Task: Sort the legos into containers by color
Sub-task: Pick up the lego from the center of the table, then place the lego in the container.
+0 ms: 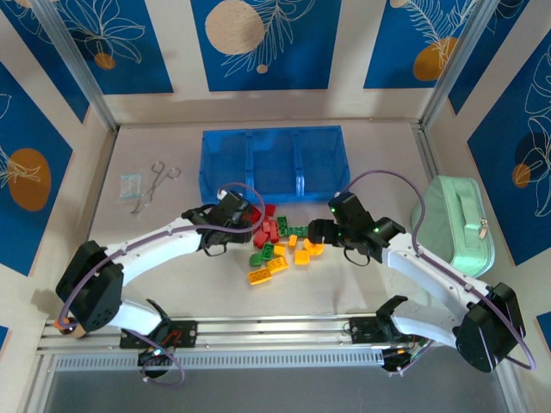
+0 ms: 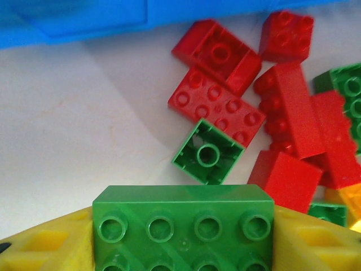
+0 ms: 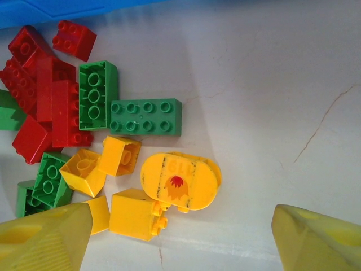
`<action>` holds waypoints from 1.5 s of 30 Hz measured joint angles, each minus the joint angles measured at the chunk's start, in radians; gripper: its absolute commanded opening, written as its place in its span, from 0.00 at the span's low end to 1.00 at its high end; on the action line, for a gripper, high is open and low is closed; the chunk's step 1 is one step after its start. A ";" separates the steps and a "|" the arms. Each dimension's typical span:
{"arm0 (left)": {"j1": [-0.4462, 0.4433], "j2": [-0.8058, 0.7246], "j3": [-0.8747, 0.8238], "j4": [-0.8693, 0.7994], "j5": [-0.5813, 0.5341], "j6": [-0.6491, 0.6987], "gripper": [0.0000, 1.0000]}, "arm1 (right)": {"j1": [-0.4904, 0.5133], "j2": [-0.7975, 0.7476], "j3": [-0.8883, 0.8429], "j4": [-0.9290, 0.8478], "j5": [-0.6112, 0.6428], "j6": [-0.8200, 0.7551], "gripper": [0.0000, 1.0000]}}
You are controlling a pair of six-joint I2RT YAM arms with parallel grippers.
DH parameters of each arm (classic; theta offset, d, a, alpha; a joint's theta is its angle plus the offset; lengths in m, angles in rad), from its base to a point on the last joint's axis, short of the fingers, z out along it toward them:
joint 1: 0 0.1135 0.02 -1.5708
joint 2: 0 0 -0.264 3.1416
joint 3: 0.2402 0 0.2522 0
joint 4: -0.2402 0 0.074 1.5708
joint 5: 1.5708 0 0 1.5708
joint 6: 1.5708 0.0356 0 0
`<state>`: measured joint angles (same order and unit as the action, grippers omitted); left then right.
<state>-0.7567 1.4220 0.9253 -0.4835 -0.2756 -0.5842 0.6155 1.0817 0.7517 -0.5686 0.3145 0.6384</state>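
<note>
At the table's point(image 1: 164, 267) centre, just short of a blue three-compartment tray point(image 1: 272, 132), red, green and orange-yellow legos point(image 1: 277, 243) lie in a loose heap. The left end effector point(image 1: 244, 221) pinches a long green brick point(image 2: 183, 226) between its yellow fingers point(image 2: 45, 248), close to the red bricks point(image 2: 282, 113) on the heap's left side. The right end effector point(image 3: 180, 240) hangs spread wide over yellow pieces, among them a rounded piece point(image 3: 179, 182) printed with a flame. A mint-green case point(image 1: 455, 225) sits at the right.

Bare table point(image 1: 344, 297) nearside of the legos point(image 1: 280, 245); tray point(image 1: 271, 153) wall close behind.
</note>
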 measured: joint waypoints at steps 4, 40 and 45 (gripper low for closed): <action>0.014 0.002 0.067 -0.019 -0.006 0.034 0.55 | 0.005 0.000 -0.013 -0.001 0.000 0.014 0.84; 0.148 0.629 0.935 -0.114 0.140 0.194 0.51 | 0.016 0.000 -0.047 -0.007 -0.004 0.051 0.84; 0.141 0.739 1.031 -0.152 0.149 0.201 0.59 | 0.022 -0.005 -0.047 -0.026 -0.003 0.051 0.84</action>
<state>-0.6159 2.1609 1.9560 -0.6357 -0.1265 -0.3828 0.6376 1.0767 0.7044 -0.5945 0.3111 0.6895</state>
